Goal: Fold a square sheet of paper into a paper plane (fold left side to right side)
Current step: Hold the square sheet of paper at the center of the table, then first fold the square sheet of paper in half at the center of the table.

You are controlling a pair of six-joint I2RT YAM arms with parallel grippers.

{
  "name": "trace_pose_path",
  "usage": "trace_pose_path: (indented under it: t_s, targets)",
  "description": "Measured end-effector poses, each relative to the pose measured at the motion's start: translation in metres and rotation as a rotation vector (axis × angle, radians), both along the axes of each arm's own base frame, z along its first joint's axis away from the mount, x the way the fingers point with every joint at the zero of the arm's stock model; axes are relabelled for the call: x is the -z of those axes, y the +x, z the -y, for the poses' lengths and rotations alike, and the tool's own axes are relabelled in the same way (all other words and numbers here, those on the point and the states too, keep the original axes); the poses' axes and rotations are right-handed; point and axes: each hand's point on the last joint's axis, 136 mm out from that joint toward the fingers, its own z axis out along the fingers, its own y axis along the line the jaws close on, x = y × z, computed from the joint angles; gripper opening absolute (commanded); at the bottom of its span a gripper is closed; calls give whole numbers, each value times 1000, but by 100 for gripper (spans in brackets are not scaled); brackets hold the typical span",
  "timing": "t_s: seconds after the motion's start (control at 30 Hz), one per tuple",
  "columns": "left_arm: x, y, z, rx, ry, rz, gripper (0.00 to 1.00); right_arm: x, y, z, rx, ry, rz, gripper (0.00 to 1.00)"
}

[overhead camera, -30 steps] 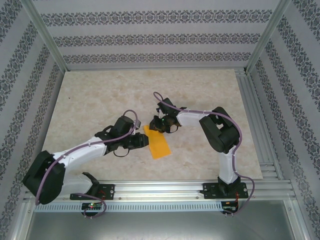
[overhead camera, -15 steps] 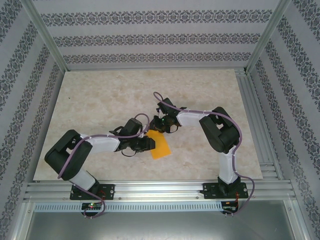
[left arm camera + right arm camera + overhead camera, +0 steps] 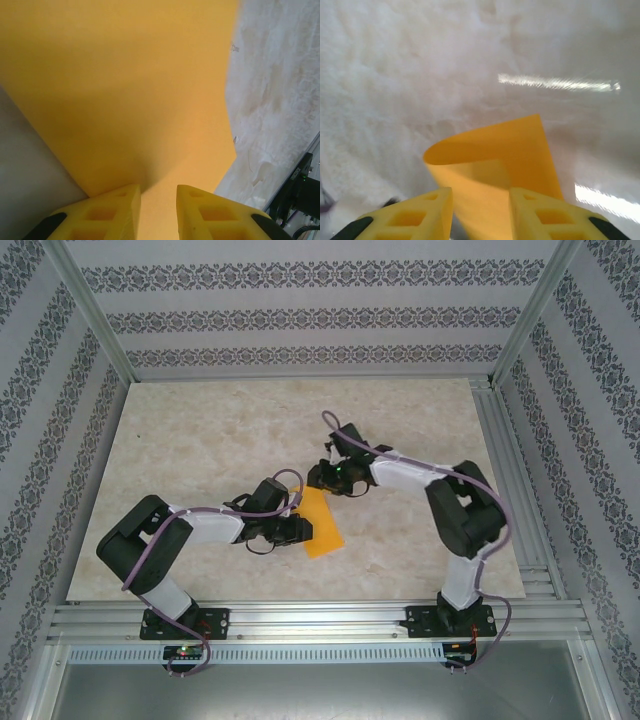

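The square sheet of paper (image 3: 323, 523), plain orange-yellow, lies at mid-table folded over into a narrow strip. Its far end curls up in a loose loop (image 3: 492, 147). My left gripper (image 3: 303, 528) sits low at the strip's left edge. Its yellow fingers (image 3: 112, 212) stand slightly apart over the paper (image 3: 125, 90), and the gripper (image 3: 158, 192) is open. My right gripper (image 3: 316, 478) hovers just beyond the strip's far end. It (image 3: 481, 196) is open, with the curled paper ahead of and below the gap, and its fingers are not touching the paper.
The marbled tabletop (image 3: 200, 440) is bordered by an aluminium rail (image 3: 505, 470) on the right and a rail (image 3: 320, 615) along the near edge where both arm bases are bolted. Patterned walls close in the back and sides.
My right gripper opened, let go of the paper's far end and drew back up and to the right. My left arm tucked its elbow in, and its gripper slid right onto the strip's left edge.
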Motion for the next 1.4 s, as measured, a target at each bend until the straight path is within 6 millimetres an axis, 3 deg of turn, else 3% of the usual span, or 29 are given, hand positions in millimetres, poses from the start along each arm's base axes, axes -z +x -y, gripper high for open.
trace_pose_path:
  t_s: [0.1,0.17,0.23,0.37,0.47,0.63,0.77,0.97,1.4]
  targets:
    - [0,0,0,-1,1,1,28,-36,-6,25,24,27,75,25]
    - [0,0,0,-1,2,1,28,-42,-20,39,32,35,86,21]
    - [0,0,0,-1,2,2,28,-29,-44,45,16,31,45,21]
    - [-1,1,-1,-6,10,7,27,20,-99,50,-24,-28,-102,21]
    - [-1,0,-3,-11,24,11,27,35,-123,49,-46,-48,-162,19]
    - [0,0,-6,-22,42,7,27,33,-130,35,-80,-18,-162,19]
    - [0,0,-7,-30,45,4,27,45,-140,25,-115,-32,-200,19]
    - [0,1,-7,-40,46,-2,27,63,-146,27,-114,-78,-248,19]
    - [-28,18,7,-41,-2,63,32,66,-144,29,-135,-118,-249,18]
